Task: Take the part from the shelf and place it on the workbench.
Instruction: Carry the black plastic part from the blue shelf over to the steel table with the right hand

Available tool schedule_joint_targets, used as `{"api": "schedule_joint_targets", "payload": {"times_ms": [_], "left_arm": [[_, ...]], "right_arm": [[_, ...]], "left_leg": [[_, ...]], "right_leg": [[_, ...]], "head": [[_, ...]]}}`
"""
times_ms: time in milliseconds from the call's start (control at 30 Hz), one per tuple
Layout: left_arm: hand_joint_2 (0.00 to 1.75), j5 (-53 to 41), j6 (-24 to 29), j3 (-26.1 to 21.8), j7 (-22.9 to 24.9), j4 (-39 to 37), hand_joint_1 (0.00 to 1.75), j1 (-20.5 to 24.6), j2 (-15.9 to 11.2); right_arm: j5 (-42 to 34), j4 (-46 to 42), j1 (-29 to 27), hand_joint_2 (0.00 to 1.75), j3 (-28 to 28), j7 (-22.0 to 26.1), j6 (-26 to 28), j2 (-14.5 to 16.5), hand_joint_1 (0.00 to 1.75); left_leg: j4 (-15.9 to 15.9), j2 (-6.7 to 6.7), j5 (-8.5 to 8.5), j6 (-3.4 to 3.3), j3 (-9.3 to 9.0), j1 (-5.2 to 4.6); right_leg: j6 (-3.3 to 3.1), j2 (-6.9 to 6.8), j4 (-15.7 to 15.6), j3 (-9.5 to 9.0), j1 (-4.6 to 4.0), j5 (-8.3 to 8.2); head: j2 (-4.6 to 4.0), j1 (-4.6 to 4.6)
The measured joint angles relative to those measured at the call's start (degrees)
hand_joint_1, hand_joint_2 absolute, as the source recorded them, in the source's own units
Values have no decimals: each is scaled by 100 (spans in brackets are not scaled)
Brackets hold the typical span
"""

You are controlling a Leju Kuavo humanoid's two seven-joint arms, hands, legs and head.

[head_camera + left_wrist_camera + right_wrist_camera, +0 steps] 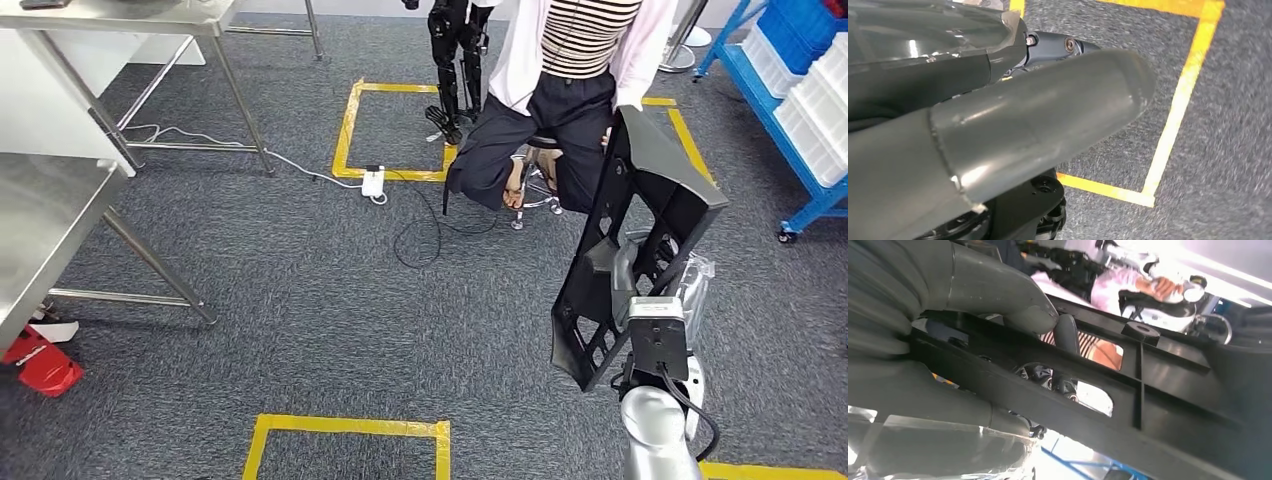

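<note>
R hand (640, 275) grasps black part (640, 210), held upright at right of frame, above grey carpet (330, 300). Thumb (1013, 295) wraps a part rib. L hand (998, 125): state can't tell. Steel desk (45, 215) at left edge. Person (560, 90) seated, top center.

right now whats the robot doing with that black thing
The robot's right hand grips a large black plastic part and holds it upright above the grey carpet, clear of any surface. The steel workbench stands off to the left, so the part has not been set down yet. A person sits on a stool just beyond the part. The left hand holds nothing.
</note>
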State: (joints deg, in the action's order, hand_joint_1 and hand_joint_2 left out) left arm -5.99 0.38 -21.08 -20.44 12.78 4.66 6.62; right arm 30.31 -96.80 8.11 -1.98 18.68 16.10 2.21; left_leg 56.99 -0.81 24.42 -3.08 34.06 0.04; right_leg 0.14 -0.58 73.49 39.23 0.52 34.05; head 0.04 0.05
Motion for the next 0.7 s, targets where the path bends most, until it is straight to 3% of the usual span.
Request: {"api": "schedule_joint_targets", "payload": {"times_ms": [33, 67, 167, 233, 300, 333, 400, 467, 533, 567, 600, 700], "left_arm": [[0, -2, -6, -14, -9, -1, 0, -10, 2], [0, -6, -11, -25, -16, -2, 0, -19, 4], [0, -43, -22, -46, -45, -4, 0, -29, 5], [0, -83, -25, -53, -58, -5, 0, -35, -1], [0, -116, -27, -56, -63, -9, 0, -53, -4], [0, -129, -28, -56, -64, -11, 0, -63, -4], [0, -147, -32, -56, -64, -14, 0, -59, -3], [0, -169, -34, -56, -64, -15, 0, -44, -1], [0, -196, -34, -56, -62, -17, 0, -39, 1], [0, -210, -35, -56, -61, -19, 0, -39, 1], [0, -225, -35, -56, -60, -19, 0, -39, -1], [0, -259, -37, -56, -55, -19, 0, -16, -13]], "right_arm": [[8, 0, -3, 175, 15, -15, -10, 2, 175], [12, 0, -3, 175, 26, -24, -17, 4, 175], [21, -2, 5, 175, 50, -28, -22, 11, 175], [32, -8, 3, 175, 71, -32, -27, 20, 175], [44, -14, -4, 175, 85, -36, -28, 27, 175], [49, -16, -3, 175, 91, -39, -27, 33, 175], [56, -29, 0, 175, 100, -39, -27, 42, 175], [59, -41, -11, 175, 117, -39, -27, 46, 175], [60, -44, -30, 175, 144, -39, -27, 44, 175], [58, -44, -37, 175, 158, -39, -27, 43, 175], [55, -44, -42, 175, 172, -39, -27, 42, 175], [32, -65, -47, 175, 201, -38, -18, 38, 175]], "left_leg": [[3, -75, -2, 3, 1, 2], [7, -151, -4, 9, -3, 7], [59, -357, 10, 74, 11, 22], [98, -442, 15, 142, 59, 13], [98, -498, -2, 195, 91, 22], [118, -479, 15, 219, 106, 32], [414, -276, 215, 261, 245, 42], [1134, -30, 591, 293, 582, 48], [1721, 39, 793, 295, 864, 54], [1733, 49, 744, 280, 865, 52], [1515, 64, 603, 252, 747, 47], [397, 323, 185, 116, 126, -36]], "right_leg": [[34, 8, 98, 49, 11, 4], [85, 17, -29, -9, 25, -80], [231, 182, -1170, -540, 96, -539], [226, 277, -1486, -683, 100, -647], [174, 228, -1474, -679, 81, -666], [149, 193, -1478, -681, 83, -676], [70, 114, -1494, -689, 88, -690], [7, 22, -1495, -686, 50, -682], [-14, -81, -1494, -682, 8, -673], [-20, -131, -1494, -682, -8, -669], [-23, -178, -1494, -686, -21, -666], [-28, -305, -1497, -706, -59, -654]], "head": [[0, 0], [0, -1], [0, 3], [0, 1], [0, -10], [0, -12], [0, -43], [0, -72], [0, -73], [0, -74], [0, -73], [0, -66]]}}
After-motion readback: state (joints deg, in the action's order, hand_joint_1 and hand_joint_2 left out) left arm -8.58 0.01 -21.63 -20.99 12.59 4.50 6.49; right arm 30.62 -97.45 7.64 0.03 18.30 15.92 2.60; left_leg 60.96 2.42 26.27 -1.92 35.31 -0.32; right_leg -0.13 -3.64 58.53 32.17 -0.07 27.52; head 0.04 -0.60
